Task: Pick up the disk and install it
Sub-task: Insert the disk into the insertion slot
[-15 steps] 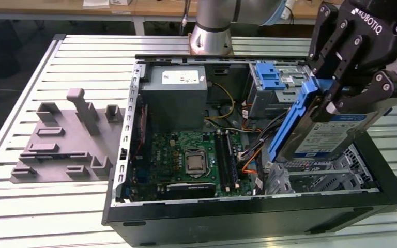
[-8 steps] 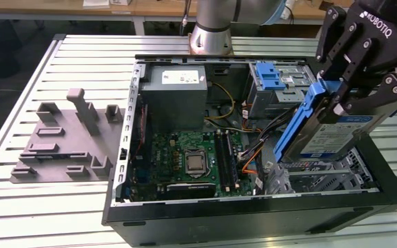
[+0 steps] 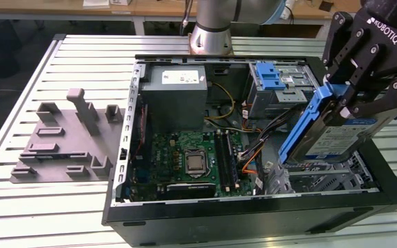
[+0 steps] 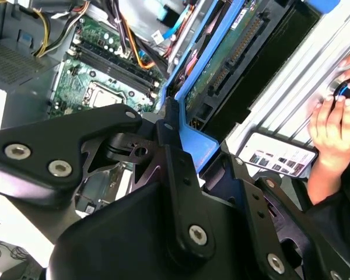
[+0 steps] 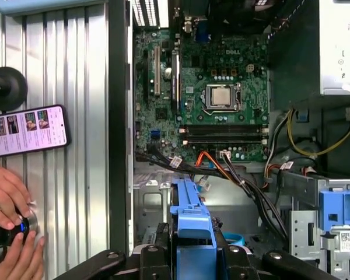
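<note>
The disk (image 3: 333,135) is a silver drive with a white-and-blue label in a blue plastic caddy. It hangs tilted, one end down, over the drive bay (image 3: 320,176) at the exterior view's right end of the open computer case (image 3: 254,206). My gripper (image 3: 357,103) is shut on its upper part from above. In the first wrist view the blue caddy (image 5: 189,224) sticks out between my fingers, gripper (image 5: 192,259), above the case floor. In the second wrist view the disk's green circuit side (image 4: 233,52) runs away from my gripper (image 4: 201,157).
The motherboard (image 3: 192,160), cables (image 3: 254,150), grey power supply (image 3: 174,85) and blue latch (image 3: 271,75) fill the case. A grey fixture (image 3: 60,139) lies on the slatted table at the exterior view's left. A person's hands (image 5: 6,201) and a phone (image 5: 29,131) are beside the case.
</note>
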`<act>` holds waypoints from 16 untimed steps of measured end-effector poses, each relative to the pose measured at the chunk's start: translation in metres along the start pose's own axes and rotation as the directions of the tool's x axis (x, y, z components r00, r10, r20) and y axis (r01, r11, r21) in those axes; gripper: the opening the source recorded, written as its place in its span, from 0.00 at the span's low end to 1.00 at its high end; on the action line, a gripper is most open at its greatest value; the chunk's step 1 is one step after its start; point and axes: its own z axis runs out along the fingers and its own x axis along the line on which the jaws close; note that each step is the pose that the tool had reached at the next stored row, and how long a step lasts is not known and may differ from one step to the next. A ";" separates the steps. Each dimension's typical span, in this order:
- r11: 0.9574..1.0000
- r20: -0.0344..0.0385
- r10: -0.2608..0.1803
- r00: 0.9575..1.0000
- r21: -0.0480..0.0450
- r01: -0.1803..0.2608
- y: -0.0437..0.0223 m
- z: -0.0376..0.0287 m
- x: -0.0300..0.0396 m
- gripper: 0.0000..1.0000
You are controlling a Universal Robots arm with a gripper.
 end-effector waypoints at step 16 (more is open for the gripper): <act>1.000 0.000 -0.007 1.000 0.000 0.007 -0.0110 0.0100 -0.0002 0.36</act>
